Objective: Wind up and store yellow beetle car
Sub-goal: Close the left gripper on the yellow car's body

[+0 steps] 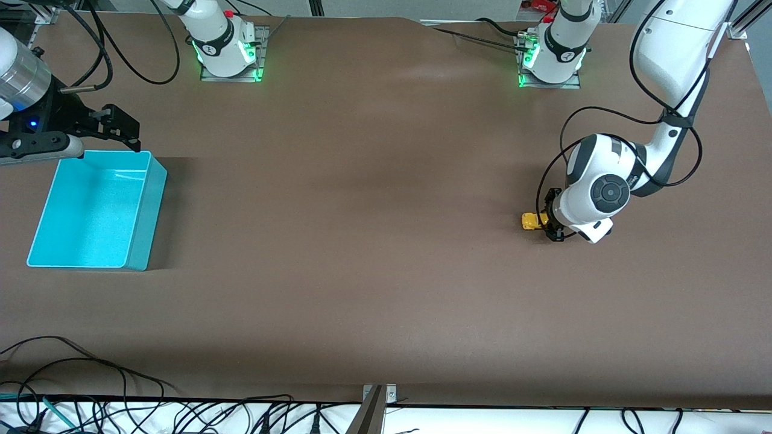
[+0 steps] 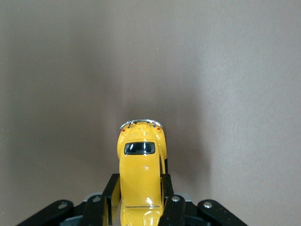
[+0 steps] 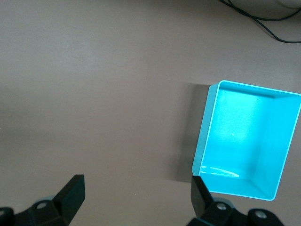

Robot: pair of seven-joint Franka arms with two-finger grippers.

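The yellow beetle car (image 1: 530, 221) is down at the brown table surface toward the left arm's end. My left gripper (image 1: 552, 223) is shut on its sides. In the left wrist view the car (image 2: 140, 165) sticks out from between the black fingers (image 2: 109, 193), with its dark window and chrome bumper showing. Whether its wheels touch the table is hidden. My right gripper (image 1: 123, 129) hangs open with nothing in it, over the table just beside the teal bin's (image 1: 96, 208) edge. The right wrist view shows that gripper (image 3: 136, 190) with jaws wide apart and the bin (image 3: 244, 141) beside it.
The teal bin stands open at the right arm's end of the table with nothing in it. Loose black cables (image 1: 90, 386) lie along the table edge nearest the front camera. The two arm bases (image 1: 229, 51) (image 1: 552, 57) stand at the edge farthest from it.
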